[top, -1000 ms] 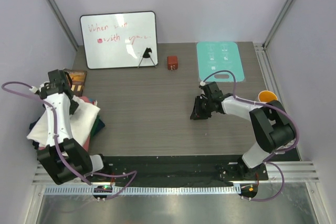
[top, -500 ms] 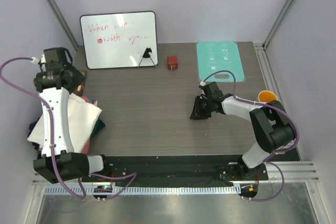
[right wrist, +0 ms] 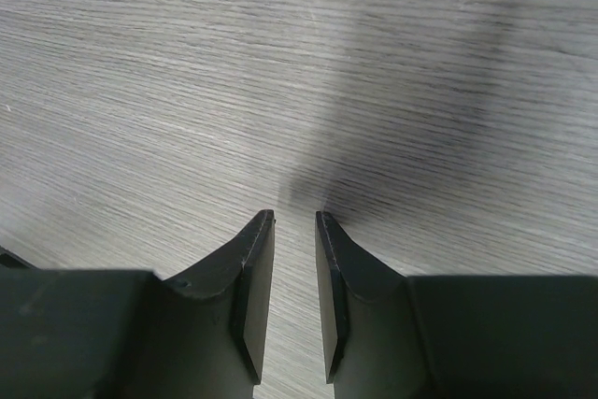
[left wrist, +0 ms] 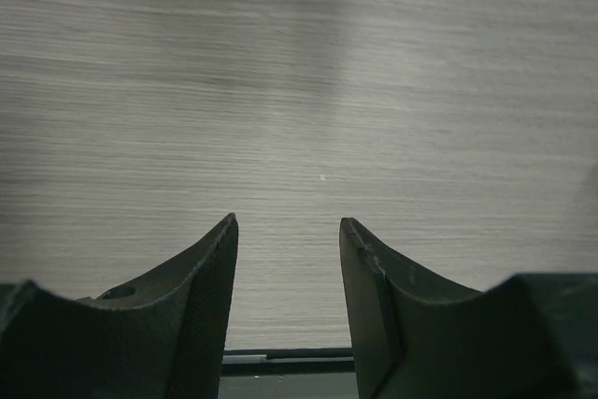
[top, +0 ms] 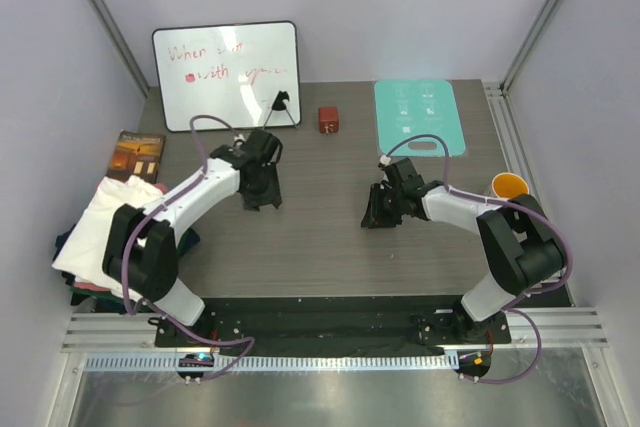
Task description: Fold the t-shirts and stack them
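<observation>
The t-shirts lie in a pile at the table's left edge, a large white one point(top: 100, 232) on top and darker and pink cloth point(top: 85, 289) showing under its near edge. My left gripper point(top: 264, 203) point(left wrist: 288, 221) is over bare table left of centre, well away from the pile, open, with only wood grain between its fingers. My right gripper point(top: 372, 217) point(right wrist: 294, 215) is low over the table right of centre. Its jaws stand a narrow gap apart and hold nothing.
A whiteboard point(top: 226, 75) leans at the back left with a small black stand point(top: 283, 102) in front. A red box point(top: 328, 120) and a teal mat point(top: 418, 115) sit at the back. An orange cup point(top: 508, 185) is at the right edge, a brown book point(top: 137, 154) by the pile.
My left arm has swung from over the shirt pile at the left edge to the table's middle. The right gripper has stayed in place, its jaws slightly wider.
</observation>
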Robot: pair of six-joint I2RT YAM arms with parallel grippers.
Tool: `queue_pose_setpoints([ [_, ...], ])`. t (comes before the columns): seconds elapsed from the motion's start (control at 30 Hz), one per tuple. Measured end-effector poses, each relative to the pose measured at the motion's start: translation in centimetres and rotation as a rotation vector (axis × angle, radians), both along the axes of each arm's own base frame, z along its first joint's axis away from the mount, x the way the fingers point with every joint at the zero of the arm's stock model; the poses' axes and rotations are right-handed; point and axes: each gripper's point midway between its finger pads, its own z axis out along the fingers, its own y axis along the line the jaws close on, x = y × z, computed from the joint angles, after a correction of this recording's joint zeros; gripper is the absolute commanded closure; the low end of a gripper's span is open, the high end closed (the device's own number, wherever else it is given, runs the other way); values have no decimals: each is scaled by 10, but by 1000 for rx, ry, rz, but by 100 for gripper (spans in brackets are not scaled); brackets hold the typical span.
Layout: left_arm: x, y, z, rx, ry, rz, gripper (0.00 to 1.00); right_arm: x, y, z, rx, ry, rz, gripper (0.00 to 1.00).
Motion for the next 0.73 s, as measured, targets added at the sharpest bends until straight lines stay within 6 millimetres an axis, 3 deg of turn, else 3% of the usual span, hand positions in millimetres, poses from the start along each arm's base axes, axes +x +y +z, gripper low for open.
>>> queue_pose_setpoints([
  [0.07,-5,-17,-13,-11,23,-45,51,0,-1,0,-6,-6,-3,69],
  [0.3,6,-54,-15,-77,-43,-124,51,0,-7,0,-30,-18,-18,68],
  [0.47,-4,-81,-29,-93,-35,-219,50,0,-7,0,-32,-17,-21,68],
  [0.73,-8,-86,-30,-90,-42,-266,46,0,-13,1,-58,-20,-44,67],
])
